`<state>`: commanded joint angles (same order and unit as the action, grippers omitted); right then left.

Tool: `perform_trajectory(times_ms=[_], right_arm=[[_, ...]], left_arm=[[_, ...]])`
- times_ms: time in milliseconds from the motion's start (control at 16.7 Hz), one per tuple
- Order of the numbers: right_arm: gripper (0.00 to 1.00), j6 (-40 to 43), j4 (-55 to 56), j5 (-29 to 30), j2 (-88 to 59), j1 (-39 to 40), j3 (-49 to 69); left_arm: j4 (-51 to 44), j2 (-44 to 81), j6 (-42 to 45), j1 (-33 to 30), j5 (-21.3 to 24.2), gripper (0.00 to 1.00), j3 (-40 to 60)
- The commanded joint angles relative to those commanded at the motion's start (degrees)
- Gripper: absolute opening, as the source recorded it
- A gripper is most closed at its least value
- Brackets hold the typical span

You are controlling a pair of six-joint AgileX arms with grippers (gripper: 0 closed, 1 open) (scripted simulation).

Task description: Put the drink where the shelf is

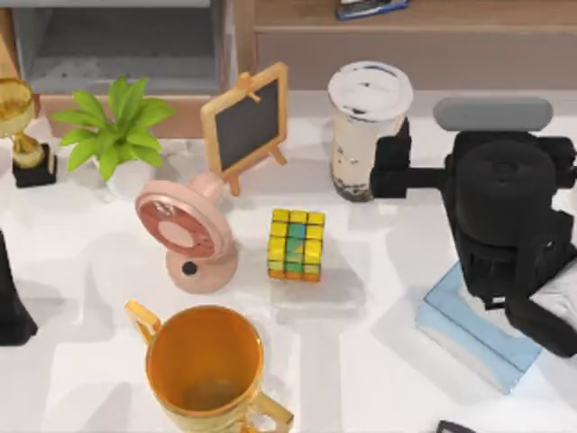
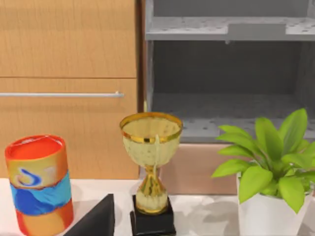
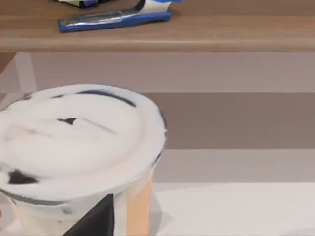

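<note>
The drink (image 1: 365, 126), a clear cup of beige milk tea with dark pearls and a white lid, stands upright at the back of the table, just in front of the shelf (image 1: 424, 50). My right gripper (image 1: 389, 170) reaches in from the right and is right beside the cup. In the right wrist view the white lid (image 3: 74, 142) is very close, with the shelf's wood board top (image 3: 206, 37) just behind and above it. My left arm (image 1: 11, 302) is parked at the table's left edge.
A blackboard easel (image 1: 245, 122) stands left of the drink, and a Rubik's cube (image 1: 296, 244) and a pink fan (image 1: 185, 234) in front of it. A big golden trophy cup (image 1: 207, 365) is near the front, a blue book (image 1: 469, 329) under my right arm, a plant (image 1: 113, 131) at back left.
</note>
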<state>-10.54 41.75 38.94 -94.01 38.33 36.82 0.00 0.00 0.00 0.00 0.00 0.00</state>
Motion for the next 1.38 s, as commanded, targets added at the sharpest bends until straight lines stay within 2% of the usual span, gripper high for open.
perform_trajectory(times_ms=[300, 540, 900, 1380], right_arm=[[1.0, -1.98, 7.81, 7.13, -16.48, 6.94, 6.91], [1.0, -2.48, 9.79, 8.97, -20.73, 8.72, 8.66], [1.0, -2.25, 9.68, 8.35, -21.21, 8.01, 9.32], [1.0, 0.67, 9.27, 1.49, -31.21, 0.75, 21.94]], left_arm=[[0.0, 0.0, 0.0, 0.0, 0.0, 1.0, 0.0], [0.0, 0.0, 0.0, 0.0, 0.0, 1.0, 0.0], [0.0, 0.0, 0.0, 0.0, 0.0, 1.0, 0.0], [0.0, 0.0, 0.0, 0.0, 0.0, 1.0, 0.0]])
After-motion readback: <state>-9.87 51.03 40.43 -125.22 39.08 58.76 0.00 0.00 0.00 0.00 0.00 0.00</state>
